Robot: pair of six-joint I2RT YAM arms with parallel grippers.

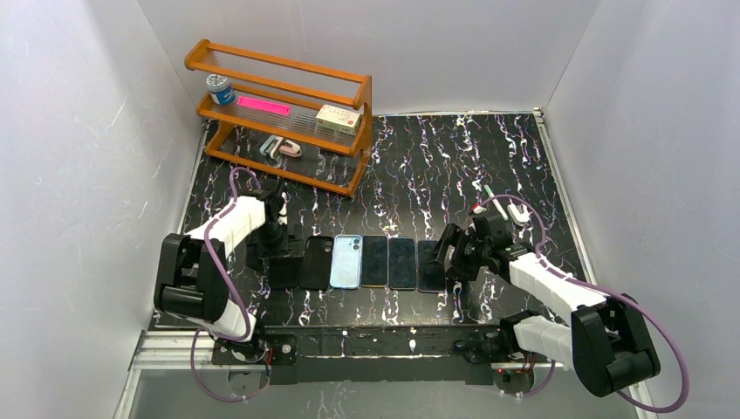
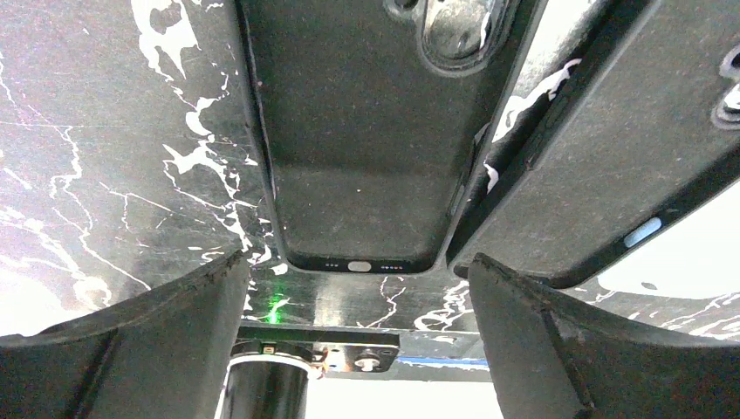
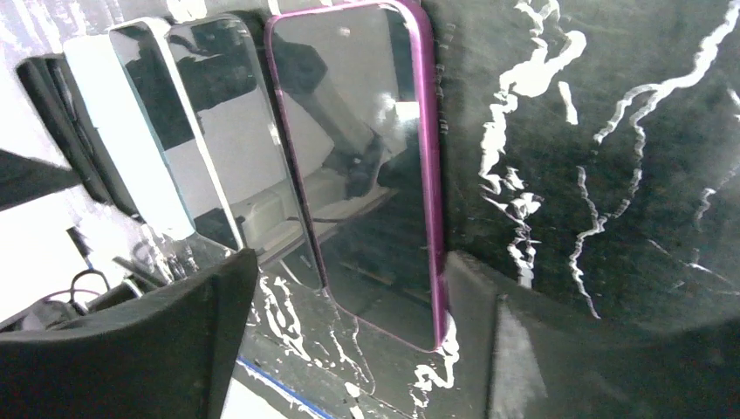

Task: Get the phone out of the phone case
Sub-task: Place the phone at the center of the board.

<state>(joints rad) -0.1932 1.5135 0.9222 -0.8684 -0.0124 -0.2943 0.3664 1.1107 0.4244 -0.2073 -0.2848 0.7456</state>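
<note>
Jaws on both arms spread apart. Between the left jaws, the end of a black case (image 2: 349, 157); between the right jaws, a phone (image 3: 366, 157) in a purple case (image 3: 432, 175), flat on the worktop (image 3: 593, 131). Likely hazard: closing askew, shoving neighbouring phones (image 3: 201, 131) just beside.

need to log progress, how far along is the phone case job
Done: a black phone case under the left claw looks empty already. In hand: nothing gripped; both claws are open, the right claw hovering over the phone in the purple case. Left: that phone is still seated in its case, screen up, so it has yet to come out.
</note>
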